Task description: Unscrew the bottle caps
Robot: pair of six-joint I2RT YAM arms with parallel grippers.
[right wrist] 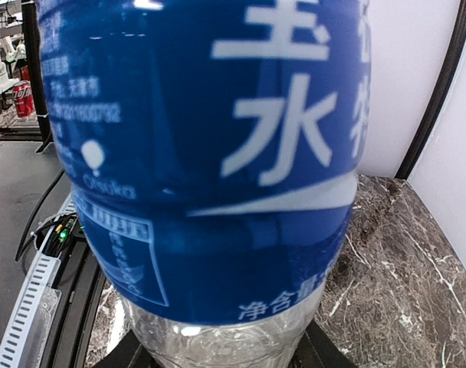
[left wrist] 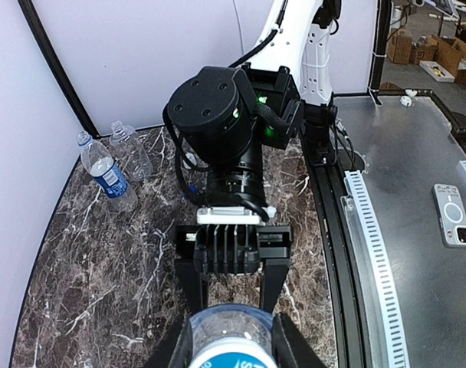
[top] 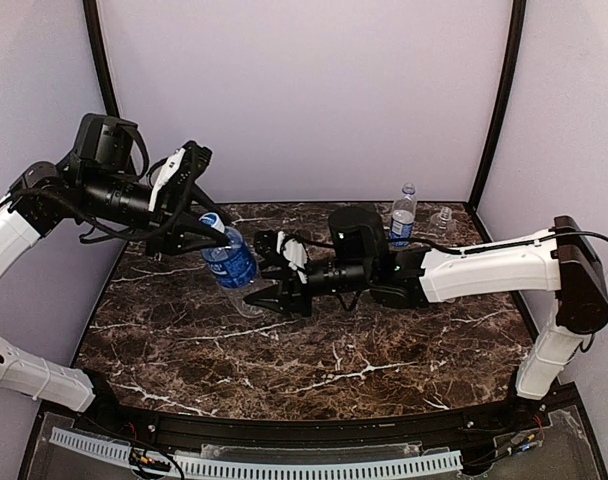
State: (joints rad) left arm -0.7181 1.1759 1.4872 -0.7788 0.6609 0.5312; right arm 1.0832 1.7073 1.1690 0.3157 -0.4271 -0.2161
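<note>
The blue-label bottle (top: 231, 265) hangs tilted above the marble table (top: 314, 380), top end toward the upper left. My left gripper (top: 212, 232) is shut on its top end; in the left wrist view (left wrist: 231, 337) the bottle (left wrist: 229, 354) fills the gap between the fingers and its cap shows. My right gripper (top: 262, 275) is closing on the bottle's clear lower end (right wrist: 218, 337). The label (right wrist: 202, 153) fills the right wrist view. The other blue-label bottle (top: 403, 218) stands capped at the back right, with the plain bottle (top: 442, 218) beside it.
Both spare bottles also show in the left wrist view, the other blue-label bottle (left wrist: 106, 172) and the plain bottle (left wrist: 132, 152), against the back wall. Black frame posts (top: 499, 100) stand at the table's back corners. A phone (left wrist: 453, 215) lies on the metal bench beyond the table's near edge rail (left wrist: 363, 230).
</note>
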